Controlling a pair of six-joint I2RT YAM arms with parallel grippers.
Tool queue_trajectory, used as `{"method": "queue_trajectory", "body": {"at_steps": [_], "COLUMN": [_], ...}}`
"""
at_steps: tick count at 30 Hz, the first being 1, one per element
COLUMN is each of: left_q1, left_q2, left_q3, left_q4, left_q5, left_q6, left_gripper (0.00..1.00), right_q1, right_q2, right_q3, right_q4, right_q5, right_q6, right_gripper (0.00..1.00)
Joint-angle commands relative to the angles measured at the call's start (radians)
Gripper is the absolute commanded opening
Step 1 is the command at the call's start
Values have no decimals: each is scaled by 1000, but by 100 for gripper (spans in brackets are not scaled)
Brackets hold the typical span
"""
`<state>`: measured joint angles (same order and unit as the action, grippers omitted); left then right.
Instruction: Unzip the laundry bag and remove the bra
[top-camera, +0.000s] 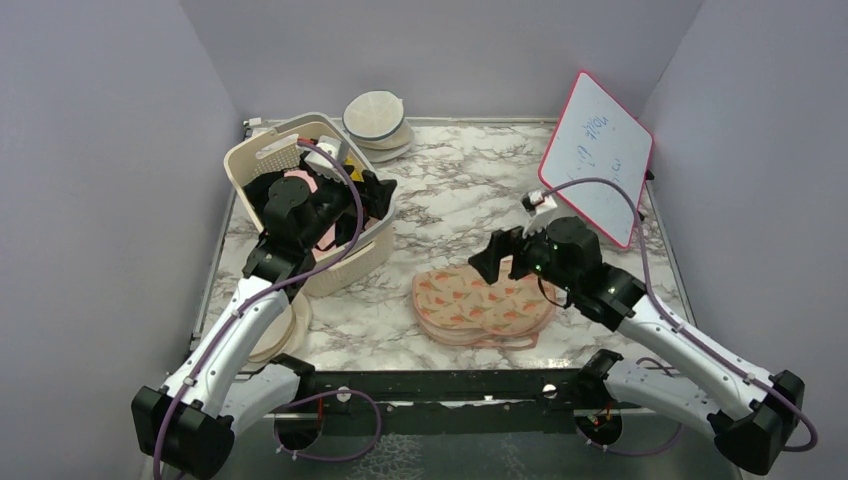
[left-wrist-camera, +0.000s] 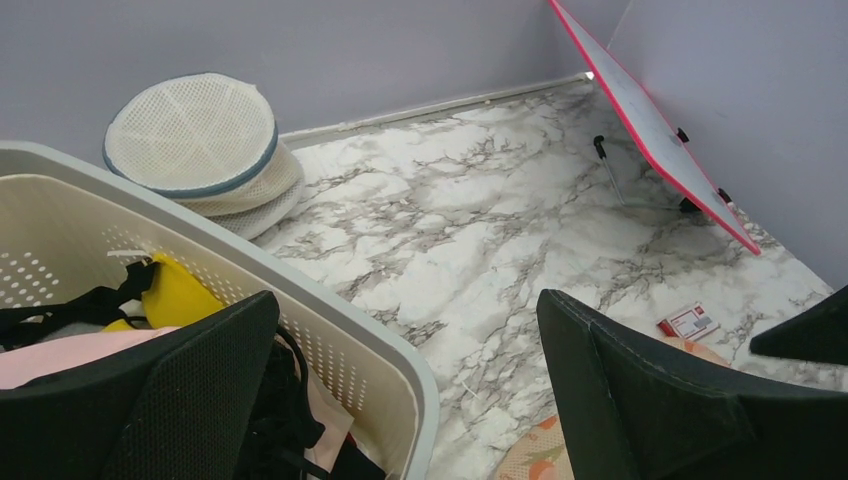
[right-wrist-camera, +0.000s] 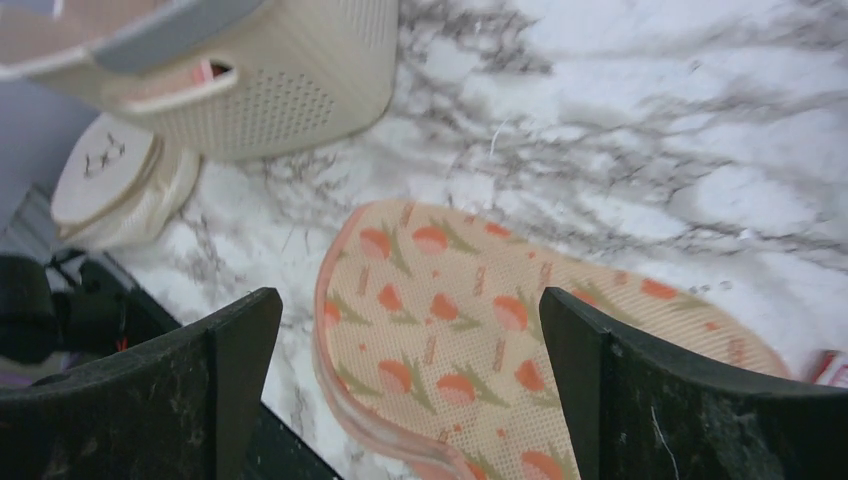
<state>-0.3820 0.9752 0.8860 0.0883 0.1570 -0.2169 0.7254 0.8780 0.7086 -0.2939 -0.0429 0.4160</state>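
Right gripper (right-wrist-camera: 410, 300) is released, its jaws spread wide, and it hangs over the laundry bag (right-wrist-camera: 450, 340) without touching it. Left gripper (left-wrist-camera: 405, 310) is likewise released and grasps nothing; it hangs above the right rim of the slotted plastic basket (left-wrist-camera: 330, 330).

Writing and labels:
- The red-framed whiteboard (top-camera: 597, 155) leans at the far right of the counter (top-camera: 450, 200). It carries blue handwriting, which is not legible.
- A small red-and-white tag (left-wrist-camera: 688, 322) lies on the counter just beside the laundry bag's far edge. Its print is too small to read.
- Short orange marks between the printed motifs on the laundry bag may be lettering; they cannot be read.

Task items:
- The laundry bag lies flat on the counter at front centre, right of the basket and apart from it. It is peach-orange and two-lobed, with a fine mesh texture and a repeated print of red wedges on green stems. A pale pink edge runs along its near rim. Whether the zip is open cannot be told.
- The bra (left-wrist-camera: 60, 355) lies inside the basket among black garments (left-wrist-camera: 290, 420) and a yellow item (left-wrist-camera: 175, 295). Only a smooth pale pink portion shows.

Cream-white round mesh cases (left-wrist-camera: 195, 140) are stacked at the back wall behind the basket
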Motion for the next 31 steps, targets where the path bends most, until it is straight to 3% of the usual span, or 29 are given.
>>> {"method": "queue_trajectory", "body": {"at_steps": [1, 4, 10, 16, 23, 31], "left_q1": [-6, -5, -6, -4, -4, -3], "left_q2": [-47, -87, -186, -308, -453, -428], "left_q3": [10, 8, -7, -54, -171, -171], "left_q4": [-7, -12, -19, 39, 212, 182], "left_q5": [-65, -124, -307, -434, -462, -486], "left_q6": [41, 72, 156, 195, 191, 199], "left_gripper": [99, 99, 99, 99, 99, 99], "right_q1": [-2, -1, -1, -1, -1, -1], "right_q2": [5, -50, -252, -330, -375, -376], "right_q3": [194, 282, 322, 374, 365, 341], "right_q4": [-172, -209, -87, -32, -58, -78], "right_q5": [262, 367, 498, 573, 542, 593], "right_q6": [3, -45, -238, -418, -410, -370], "right_gripper": [100, 100, 100, 100, 100, 100]}}
